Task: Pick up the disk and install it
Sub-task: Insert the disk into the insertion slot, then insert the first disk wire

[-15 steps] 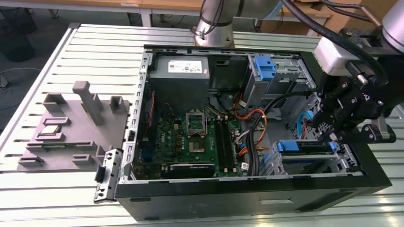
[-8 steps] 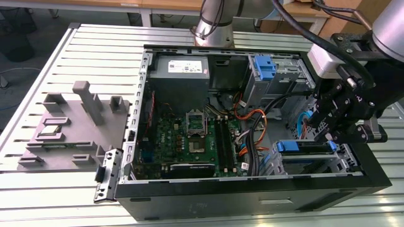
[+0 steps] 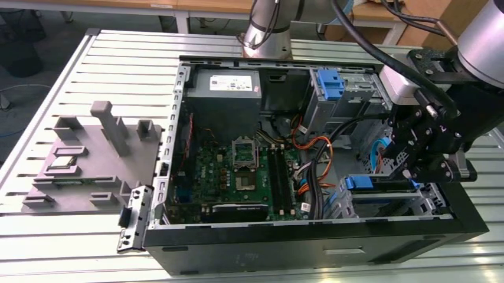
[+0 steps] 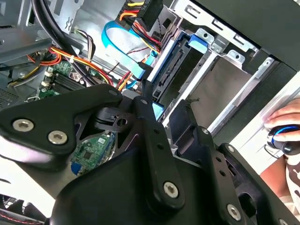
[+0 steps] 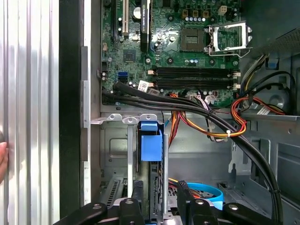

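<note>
I see the slatted metal table carrying everything. The open computer case lies on it, with its near black wall wholly inside the frame. The arm reaches in from the exterior view's right, and its upper part runs out of frame.

A grey fixture plate sits on the table just beside the case, on the exterior view's left. Inside the case, the motherboard covers the floor, and a grey power-supply box fills the far left corner.

The disk stands on edge in the drive bay at the near right corner. I can make out its blue rail and tab, but most of its body is hidden by the bay walls. The gripper sits right over that bay. I cannot tell whether it is clamped on the disk or released, because its own black linkages block the contact in both wrist views.

Black and orange cables cross between the board and the bay. A bare blue bracket sits in the far bay. In the second wrist view, a person's hand is cut off at the frame edge, resting on something small and dark that I cannot identify.
</note>
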Available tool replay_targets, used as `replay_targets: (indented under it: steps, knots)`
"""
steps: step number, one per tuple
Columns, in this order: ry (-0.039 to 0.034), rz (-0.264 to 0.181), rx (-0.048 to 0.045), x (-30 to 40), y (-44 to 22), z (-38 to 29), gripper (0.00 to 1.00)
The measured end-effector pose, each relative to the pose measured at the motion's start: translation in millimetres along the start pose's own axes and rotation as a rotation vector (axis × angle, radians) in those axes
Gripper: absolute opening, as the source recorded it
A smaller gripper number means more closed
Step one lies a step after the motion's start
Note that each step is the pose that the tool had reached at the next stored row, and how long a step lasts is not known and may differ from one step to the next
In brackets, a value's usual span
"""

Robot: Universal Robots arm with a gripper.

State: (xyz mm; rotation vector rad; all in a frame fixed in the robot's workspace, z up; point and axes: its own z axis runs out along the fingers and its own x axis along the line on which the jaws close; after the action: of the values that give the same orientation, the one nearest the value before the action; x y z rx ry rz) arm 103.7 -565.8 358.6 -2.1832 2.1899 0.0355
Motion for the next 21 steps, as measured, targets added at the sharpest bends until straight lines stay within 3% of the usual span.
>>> replay_targets:
  steps: [17,21]
  knots:
    - [-0.0001,0.0,0.0,-0.1,0.0,-2.3,0.42]
    - [-0.0004,0.0,0.0,-0.3,-0.1,-6.4,0.42]
